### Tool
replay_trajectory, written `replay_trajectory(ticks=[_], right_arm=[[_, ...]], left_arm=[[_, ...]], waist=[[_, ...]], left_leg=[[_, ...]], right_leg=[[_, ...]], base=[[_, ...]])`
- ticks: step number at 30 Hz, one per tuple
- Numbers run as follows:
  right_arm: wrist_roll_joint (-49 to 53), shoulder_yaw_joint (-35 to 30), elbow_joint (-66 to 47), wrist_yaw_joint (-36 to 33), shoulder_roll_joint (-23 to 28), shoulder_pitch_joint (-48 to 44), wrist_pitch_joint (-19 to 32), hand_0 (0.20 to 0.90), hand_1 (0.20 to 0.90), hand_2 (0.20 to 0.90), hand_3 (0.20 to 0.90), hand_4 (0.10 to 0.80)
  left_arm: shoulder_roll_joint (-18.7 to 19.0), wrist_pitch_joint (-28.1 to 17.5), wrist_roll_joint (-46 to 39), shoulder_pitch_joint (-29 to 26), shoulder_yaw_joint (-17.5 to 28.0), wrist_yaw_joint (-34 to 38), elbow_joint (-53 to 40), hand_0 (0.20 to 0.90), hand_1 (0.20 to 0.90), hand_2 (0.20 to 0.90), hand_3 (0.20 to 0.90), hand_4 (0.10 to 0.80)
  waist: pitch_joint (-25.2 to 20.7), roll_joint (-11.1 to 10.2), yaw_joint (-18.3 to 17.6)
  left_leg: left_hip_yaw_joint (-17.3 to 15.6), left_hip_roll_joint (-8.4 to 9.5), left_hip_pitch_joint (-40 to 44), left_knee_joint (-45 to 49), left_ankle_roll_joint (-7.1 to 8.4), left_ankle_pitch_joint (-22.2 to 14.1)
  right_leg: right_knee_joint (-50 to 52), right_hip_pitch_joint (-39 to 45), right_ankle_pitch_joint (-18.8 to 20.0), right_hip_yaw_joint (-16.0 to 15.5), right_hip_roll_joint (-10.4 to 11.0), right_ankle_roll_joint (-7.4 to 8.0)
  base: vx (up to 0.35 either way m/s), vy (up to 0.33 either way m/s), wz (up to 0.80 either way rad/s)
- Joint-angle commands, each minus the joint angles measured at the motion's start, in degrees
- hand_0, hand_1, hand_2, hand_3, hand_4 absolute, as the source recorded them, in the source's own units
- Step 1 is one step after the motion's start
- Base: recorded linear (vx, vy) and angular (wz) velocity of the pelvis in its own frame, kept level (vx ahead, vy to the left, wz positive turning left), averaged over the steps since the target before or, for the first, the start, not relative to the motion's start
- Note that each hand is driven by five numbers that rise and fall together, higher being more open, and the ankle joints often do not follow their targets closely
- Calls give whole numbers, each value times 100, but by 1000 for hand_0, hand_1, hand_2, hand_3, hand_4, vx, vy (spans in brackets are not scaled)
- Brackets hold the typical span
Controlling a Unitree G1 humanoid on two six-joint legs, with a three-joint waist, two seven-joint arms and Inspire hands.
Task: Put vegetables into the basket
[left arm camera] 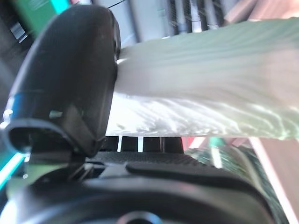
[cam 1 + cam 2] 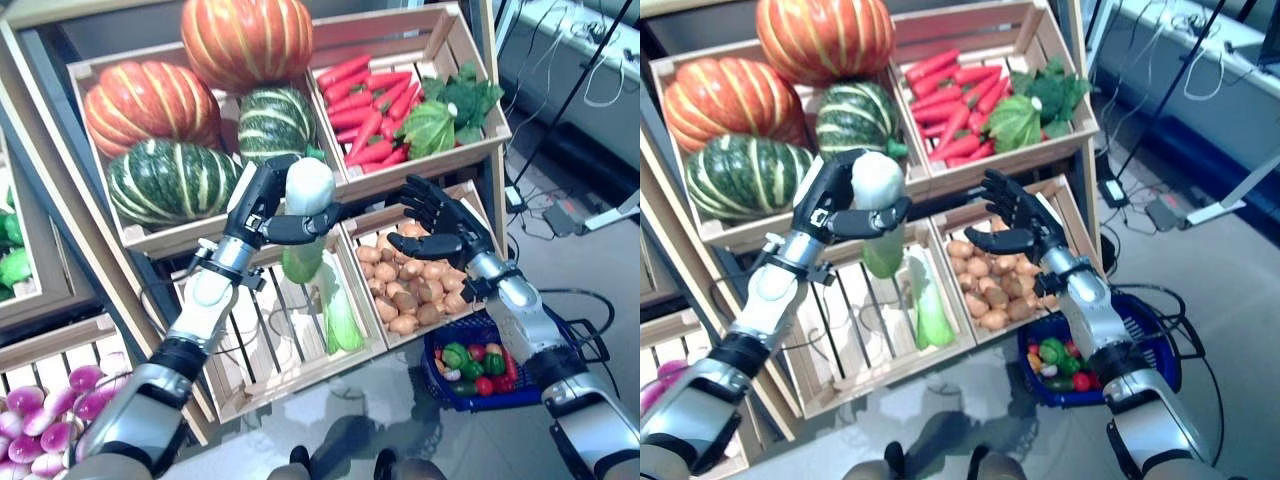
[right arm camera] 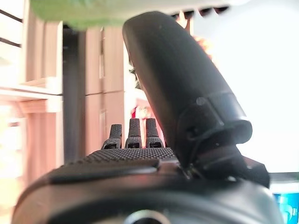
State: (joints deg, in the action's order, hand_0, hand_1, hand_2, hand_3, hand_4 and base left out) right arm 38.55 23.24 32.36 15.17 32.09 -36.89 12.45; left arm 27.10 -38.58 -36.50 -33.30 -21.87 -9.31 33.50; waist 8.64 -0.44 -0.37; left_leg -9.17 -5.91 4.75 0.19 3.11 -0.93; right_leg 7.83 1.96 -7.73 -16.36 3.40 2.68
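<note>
At the 8 o'clock corner of the left eye view lie purple-and-white turnips (image 2: 45, 420) in a low wooden crate. At 10 o'clock, the upper left crate (image 2: 150, 238) holds pumpkins: an orange one (image 2: 150, 103) with a dark green striped one (image 2: 170, 180) below it, a second orange one (image 2: 246, 40) stacked at 12 o'clock, and a smaller green striped one (image 2: 275, 122) beside it.

The left hand (image 2: 262, 205) is raised in front of this crate's lower right corner, near the centre of the view. Its fingers and thumb are clamped round a napa cabbage (image 2: 308, 215), held upright with the white end up and the green leafy end hanging down. The left wrist view confirms the pale stalk (image 1: 205, 84) pressed against the thumb. Below the hand, the slatted lower crate (image 2: 270, 350) contains one more napa cabbage (image 2: 340, 310) lying at 6 o'clock of the held one.

At 1 o'clock, the upper right crate (image 2: 440, 160) holds red carrots (image 2: 365, 105) and green leafy vegetables (image 2: 445, 110). The right hand (image 2: 440, 225) hovers at 3 o'clock of the held cabbage, apart from it, fingers spread and holding nothing, above the crate of potatoes (image 2: 400, 285).

At 5 o'clock, the blue basket (image 2: 455, 395) stands on the floor below the right forearm, with green and red vegetables (image 2: 475, 365) inside. The held cabbage is well apart from the basket.
</note>
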Motion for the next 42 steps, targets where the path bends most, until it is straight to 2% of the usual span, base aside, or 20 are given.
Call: replay_trajectory(ticks=[1, 7, 11, 19, 28, 30, 35, 37, 39, 42], right_arm=[[-152, 196, -125, 44, -74, -568, -288, 900, 900, 900, 900, 800], [-522, 413, -381, 101, -109, -708, -687, 900, 900, 900, 900, 800], [-355, 561, -284, 446, -220, -911, -1022, 900, 900, 900, 900, 800], [-250, 767, -98, 1279, -378, -808, -1507, 900, 900, 900, 900, 800], [303, 901, 259, 1768, -669, -1039, -1977, 900, 900, 900, 900, 800], [608, 884, 371, 2303, -820, -1083, -2329, 900, 900, 900, 900, 800], [1076, 888, 557, 2964, -906, -1173, -2643, 900, 900, 900, 900, 800], [1316, 866, 698, 3551, -923, -1275, -2848, 900, 900, 900, 900, 800], [1594, 832, 873, 4570, -874, -1376, -2988, 900, 900, 900, 900, 800], [1718, 769, 1053, 5225, -750, -1472, -3123, 900, 900, 900, 900, 800]], left_arm=[[-240, -43, -724, -185, 304, -67, -357, 300, 300, 300, 300, 400], [-625, 122, -536, -75, 163, 52, -747, 300, 300, 300, 300, 400], [-775, 222, -399, -119, 15, 120, -817, 300, 300, 300, 300, 400], [-840, 330, -517, -18, -163, -81, -882, 300, 300, 300, 300, 400], [-1065, 355, -710, -8, -368, -289, -872, 300, 300, 300, 300, 400], [-1128, 384, -675, 10, -471, -391, -865, 300, 300, 300, 300, 400], [-1120, 475, -817, 11, -662, -683, -774, 300, 300, 300, 300, 400], [-1098, 460, -882, 11, -733, -802, -732, 300, 300, 300, 300, 400], [-1062, 461, -967, 40, -807, -959, -669, 300, 300, 300, 300, 400], [-1014, 459, -1013, 77, -844, -1050, -579, 300, 300, 300, 300, 400]], waist=[[-897, -177, 162], [-956, -251, 171], [-1008, -296, 196], [-1050, -311, 230], [-1052, -322, 287], [-1067, -317, 315], [-1101, -334, 361], [-1118, -332, 388], [-1152, -330, 431], [-1197, -334, 462]], left_leg=[[32, 477, 146, -373, -306, -446], [90, 527, 222, -519, -336, -455], [106, 570, 162, -519, -373, -462], [87, 575, 272, -519, -375, -560], [112, 586, 399, -519, -377, -617], [126, 582, 434, -519, -372, -640], [144, 582, 478, -519, -372, -656], [161, 583, 494, -519, -370, -661], [170, 578, 512, -519, -368, -672], [215, 586, 528, -519, -370, -687]], right_leg=[[-989, 448, 304, 159, -3, 64], [-1283, 571, 446, 183, -106, 73], [-1283, 511, 452, 144, -145, 39], [-1283, 606, 388, 154, -180, 40], [-1283, 728, 334, 153, -198, 5], [-1283, 770, 312, 153, -205, 3], [-1283, 825, 296, 108, -189, 7], [-1283, 843, 289, 80, -179, 10], [-1283, 867, 277, 44, -164, 14], [-1283, 892, 257, 27, -156, 18]], base=[[30, -30, -2], [5, -5, -1], [0, 0, 0], [19, 3, 0], [0, 0, 0], [34, 5, 2], [24, 1, 6], [19, 16, 9], [19, 31, 4], [0, 0, 0]])
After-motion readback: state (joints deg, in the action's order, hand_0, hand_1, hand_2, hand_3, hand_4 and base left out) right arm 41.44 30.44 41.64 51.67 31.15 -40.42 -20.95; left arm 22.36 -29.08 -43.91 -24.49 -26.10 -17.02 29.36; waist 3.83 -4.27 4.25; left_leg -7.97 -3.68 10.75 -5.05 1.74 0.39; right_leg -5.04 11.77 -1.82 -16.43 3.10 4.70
